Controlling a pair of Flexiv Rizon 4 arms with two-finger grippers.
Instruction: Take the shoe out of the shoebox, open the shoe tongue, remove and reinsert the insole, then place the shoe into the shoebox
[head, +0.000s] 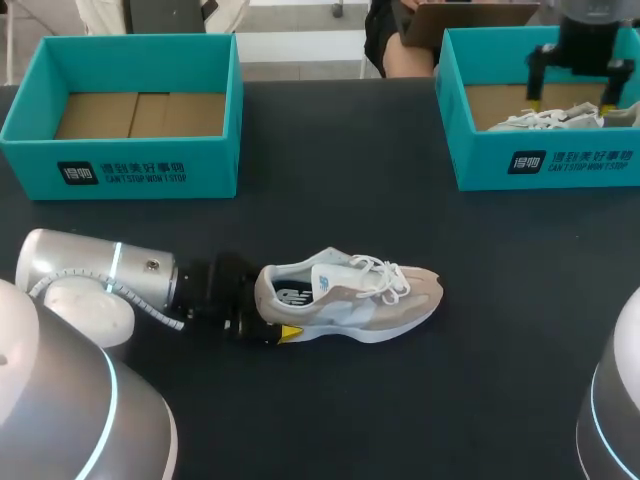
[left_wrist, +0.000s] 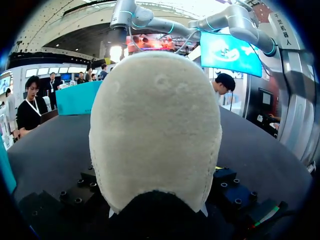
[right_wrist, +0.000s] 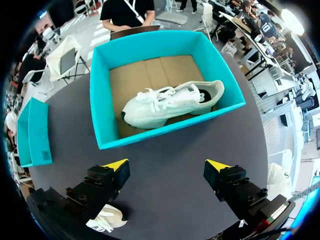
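Observation:
A beige shoe (head: 350, 295) with white laces stands upright on the black table (head: 330, 420), toe pointing right. My left gripper (head: 272, 310) straddles its heel, one yellow tip pressed on the near side and the other hidden behind it. In the left wrist view the heel (left_wrist: 155, 125) fills the space between the fingers (left_wrist: 231, 192) and hides the tips except for a bit of the right one. A white shoe (head: 555, 118) (right_wrist: 170, 102) lies in the right teal shoebox (head: 545, 165) (right_wrist: 165, 132). My right gripper (head: 570, 100) (right_wrist: 166, 165) hangs open above that box, holding nothing.
An empty teal shoebox (head: 140, 168) with a cardboard floor stands at the back left, seen in the right wrist view as a teal box (right_wrist: 35, 132) off to the gripper's side. Bare black tabletop lies between the two boxes and in front of the beige shoe.

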